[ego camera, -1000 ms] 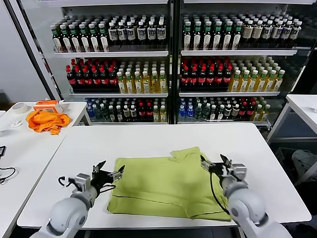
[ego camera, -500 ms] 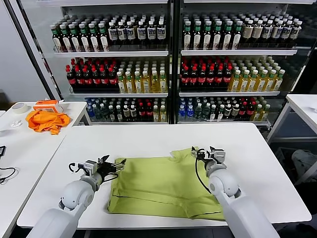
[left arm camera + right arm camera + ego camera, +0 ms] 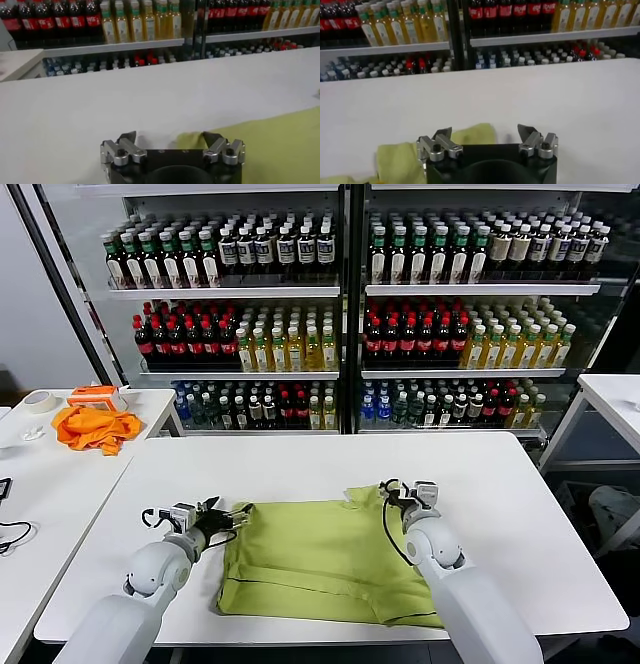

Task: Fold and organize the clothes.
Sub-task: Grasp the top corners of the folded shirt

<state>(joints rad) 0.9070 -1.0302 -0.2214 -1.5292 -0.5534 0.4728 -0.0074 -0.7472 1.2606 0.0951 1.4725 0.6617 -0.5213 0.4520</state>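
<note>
Behind the long white table [image 3: 330, 459] stand glass-fronted coolers packed with bottled drinks, and a second white table off to the robot's left carries a crumpled bright orange cloth [image 3: 96, 427]. Spread near the front edge of the main table lies the lime yellow-green cotton T-shirt [image 3: 320, 559], partly folded into a rough rectangle with a sleeve or collar flap poking out at its far right corner. The left gripper [image 3: 226, 516] sits low at the shirt's far left corner, its fingers spread apart with the cloth edge between them in the left wrist view [image 3: 172, 142]. The right gripper [image 3: 398, 493] hovers at the far right corner, fingers likewise released around the raised flap [image 3: 472, 134]. Thin cotton like this looks light, limp and prone to bunching, so it will likely sag from any single pinch; taking hold at both far corners together, pinching through all layers, seems the surest way to carry a straight fold.
</note>
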